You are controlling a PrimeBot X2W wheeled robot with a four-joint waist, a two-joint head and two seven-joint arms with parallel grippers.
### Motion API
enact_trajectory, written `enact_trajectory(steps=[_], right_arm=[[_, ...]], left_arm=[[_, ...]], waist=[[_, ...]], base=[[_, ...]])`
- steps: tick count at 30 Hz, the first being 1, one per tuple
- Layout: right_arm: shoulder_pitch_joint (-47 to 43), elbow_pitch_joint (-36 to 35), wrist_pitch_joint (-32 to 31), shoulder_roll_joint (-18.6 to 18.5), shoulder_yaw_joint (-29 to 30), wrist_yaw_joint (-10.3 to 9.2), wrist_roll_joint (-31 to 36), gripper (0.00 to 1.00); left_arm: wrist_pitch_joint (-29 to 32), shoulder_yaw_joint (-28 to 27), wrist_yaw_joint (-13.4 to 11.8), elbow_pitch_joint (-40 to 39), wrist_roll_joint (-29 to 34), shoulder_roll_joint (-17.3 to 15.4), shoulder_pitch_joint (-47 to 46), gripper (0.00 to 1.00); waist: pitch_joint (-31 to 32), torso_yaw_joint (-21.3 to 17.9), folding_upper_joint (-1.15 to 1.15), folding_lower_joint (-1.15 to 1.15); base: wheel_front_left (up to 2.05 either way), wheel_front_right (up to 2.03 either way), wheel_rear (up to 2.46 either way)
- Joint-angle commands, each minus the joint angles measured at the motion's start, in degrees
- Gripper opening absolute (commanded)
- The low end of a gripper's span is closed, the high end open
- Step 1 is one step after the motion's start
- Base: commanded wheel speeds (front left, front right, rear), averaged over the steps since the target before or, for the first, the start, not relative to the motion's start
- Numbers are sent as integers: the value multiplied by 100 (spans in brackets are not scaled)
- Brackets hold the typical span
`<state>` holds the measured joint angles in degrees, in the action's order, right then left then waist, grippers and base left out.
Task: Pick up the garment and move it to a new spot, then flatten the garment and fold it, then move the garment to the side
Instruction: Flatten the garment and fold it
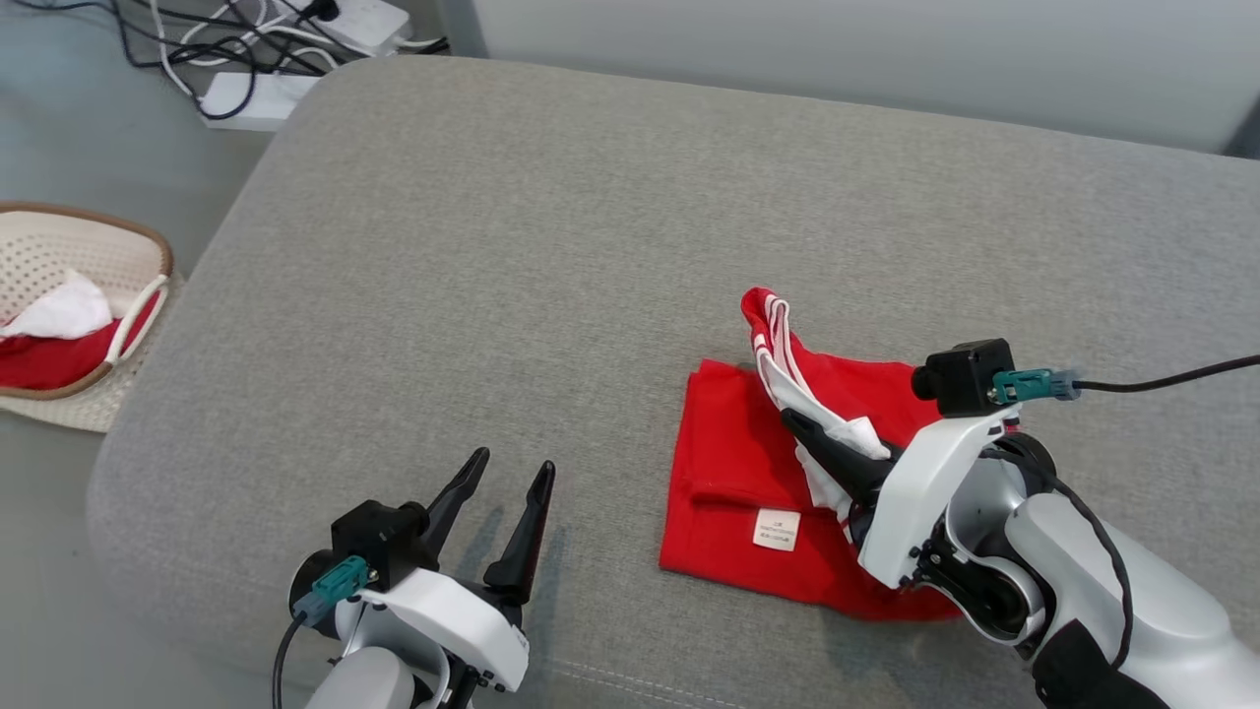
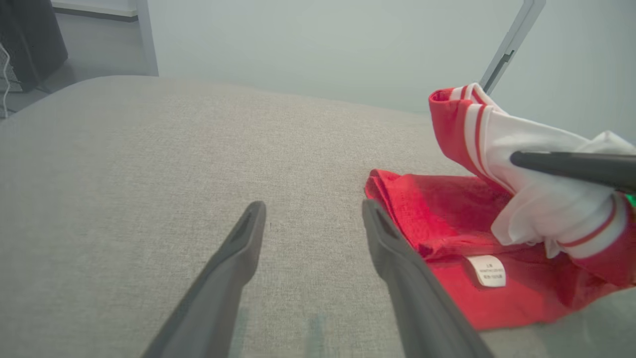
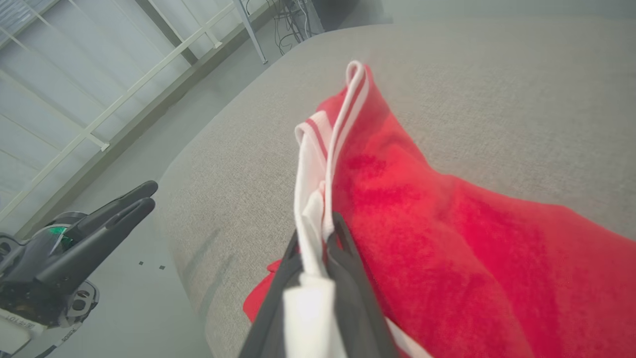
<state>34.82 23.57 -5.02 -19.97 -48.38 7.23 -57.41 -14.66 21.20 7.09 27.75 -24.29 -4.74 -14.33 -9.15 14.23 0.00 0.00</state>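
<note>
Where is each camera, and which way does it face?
Head view: on the head, looking down at the grey fabric cushion; left fingers open, right fingers pinching the red-and-white garment.
Left wrist view: on that wrist, looking along its spread fingers over the cushion.
Right wrist view: on that wrist, looking along its shut fingers at the garment.
Shared: all three see the garment.

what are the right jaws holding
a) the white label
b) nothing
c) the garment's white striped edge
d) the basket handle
c: the right jaws are shut on the white striped edge of the garment, held up above its flat red part.
</note>
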Motion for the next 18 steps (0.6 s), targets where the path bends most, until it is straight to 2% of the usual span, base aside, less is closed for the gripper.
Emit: enact_trajectory(steps=[1, 2, 3, 8, 12, 15, 18], right_arm=[[87, 6, 68, 48, 4, 25, 61, 2], [108, 85, 90, 75, 8, 25, 79, 47], [131, 135, 129, 116, 42, 25, 55, 100], [396, 32, 492, 131, 497, 25, -170, 100], [575, -149, 1017, -261, 1219, 25, -221, 100], [375, -75, 1384, -617, 1789, 25, -225, 100], [68, 47, 1535, -747, 2047, 25, -262, 100]], left_arm=[[-34, -157, 39, -103, -37, -70, -4, 100], [-34, -159, 39, -101, -46, -72, -2, 100], [-34, -164, 39, -102, -50, -77, 2, 100], [-34, -304, 39, -136, 8, -106, 40, 100], [-34, -434, 39, -205, 85, -125, 55, 100], [-34, -516, 39, -258, 141, -134, 52, 100], [-34, -575, 39, -283, 167, -131, 56, 100]], waist=[[-30, 206, 0, 0], [-35, 233, 0, 0], [-36, 245, 0, 0], [14, 95, 0, 0], [94, -208, 0, 0], [141, -480, 0, 0], [161, -648, 0, 0]], base=[[0, 0, 0], [0, 0, 0], [0, 0, 0], [0, 0, 0], [0, 0, 0], [0, 0, 0], [0, 0, 0]])
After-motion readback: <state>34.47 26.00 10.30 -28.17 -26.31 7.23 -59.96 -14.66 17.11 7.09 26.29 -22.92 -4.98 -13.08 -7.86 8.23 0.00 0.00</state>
